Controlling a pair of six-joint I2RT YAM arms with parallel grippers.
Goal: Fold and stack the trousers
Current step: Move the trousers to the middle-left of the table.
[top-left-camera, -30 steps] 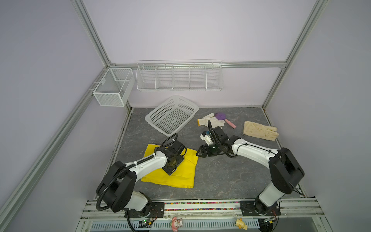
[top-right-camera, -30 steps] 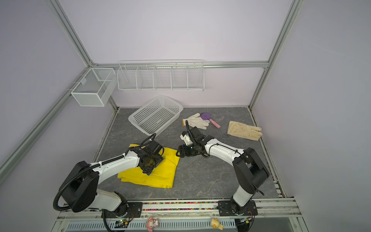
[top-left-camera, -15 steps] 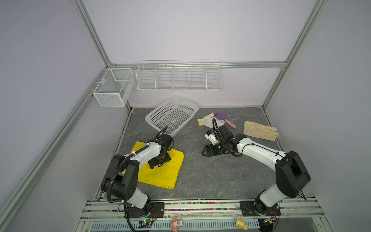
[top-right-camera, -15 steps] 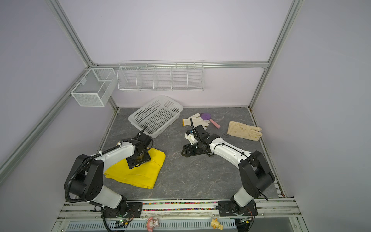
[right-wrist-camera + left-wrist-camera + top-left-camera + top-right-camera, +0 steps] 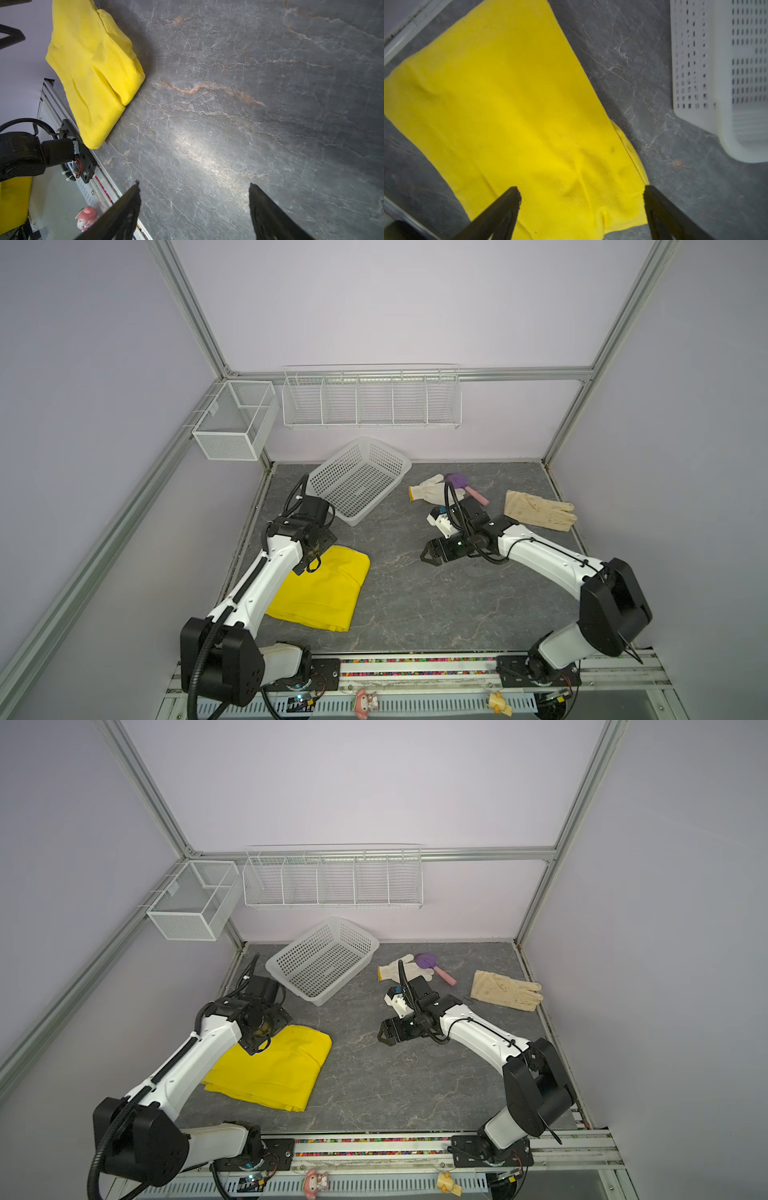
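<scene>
The yellow trousers (image 5: 320, 597) (image 5: 270, 1073) lie folded into a flat rectangle at the front left of the dark stone table, in both top views. My left gripper (image 5: 309, 566) (image 5: 581, 195) hangs open just above their far corner, fabric showing between its black fingers (image 5: 508, 205) with no grip on it. Mid-table, my right gripper (image 5: 428, 558) (image 5: 384, 1038) (image 5: 194, 191) stands open over bare stone, pointing toward the trousers (image 5: 93, 72) and well apart from them.
A white perforated basket (image 5: 357, 479) (image 5: 720, 72) sits at the back left, close to my left wrist. A white knit glove (image 5: 428, 489), a purple-and-pink scoop (image 5: 461, 483) and a cream glove (image 5: 538, 510) lie at the back right. Wire racks (image 5: 370, 398) hang on the walls.
The trousers have slid to the left with my left arm. My left gripper has lifted off them toward their far corner. Both grippers have opened wider, and the right one has drawn back right.
</scene>
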